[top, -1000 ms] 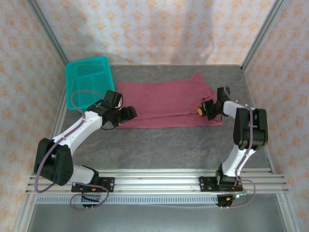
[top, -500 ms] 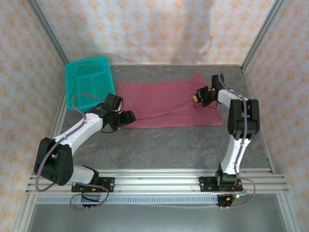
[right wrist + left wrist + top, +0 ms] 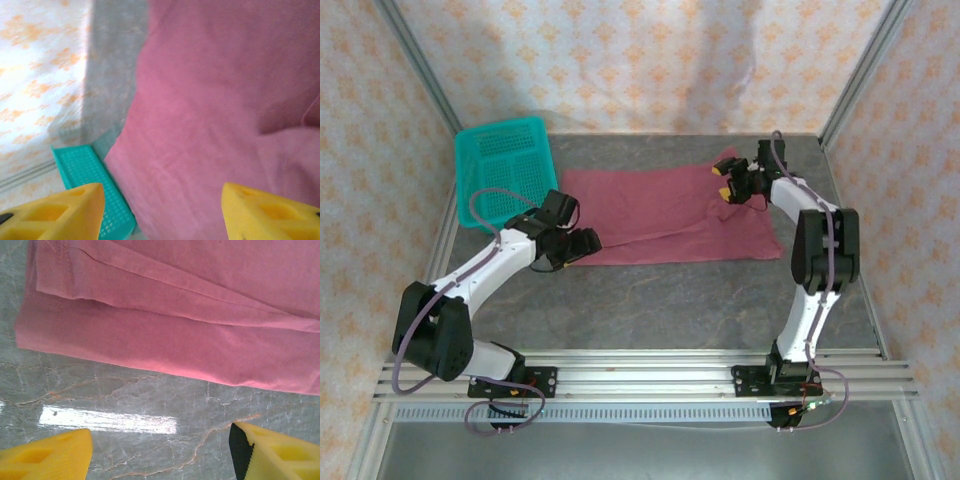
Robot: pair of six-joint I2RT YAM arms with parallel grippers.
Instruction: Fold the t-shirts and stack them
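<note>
A dark red t-shirt [image 3: 650,210] lies on the gray bench [image 3: 670,300], near the middle and toward the back. It lies mostly flat. One layer of cloth lies on top of another, and a long fold line runs across it. Its right end is a bit bumpy and wrinkled.

A teal basket [image 3: 505,172] sits at the back left of the bench. It is just beside the left end of the shirt.

The left fingers [image 3: 582,240] are at the near left corner of the shirt. In the left wrist view, the yellow left fingers [image 3: 55,455] stand wide apart with nothing between them. Bare shiny bench [image 3: 150,390] is under them, and the near edge of the t-shirt [image 3: 175,340] lies just past them. They do not hold the shirt.

The right fingers [image 3: 727,192] are over the back right part of the shirt. The right arm reaches far from its base to get there. In the right wrist view, the yellow right fingers [image 3: 270,210] are also wide apart and hold nothing. The red t-shirt [image 3: 200,110] is spread out below them, with a soft bump of cloth at the right. Past the shirt, that view shows the teal basket [image 3: 87,167] and the wall [image 3: 40,65] with orange patterns.

The left fingers do not touch the cloth, but I cannot tell whether they touch the bench. The right fingers do not touch the bench, but I cannot tell whether they touch the cloth.
</note>
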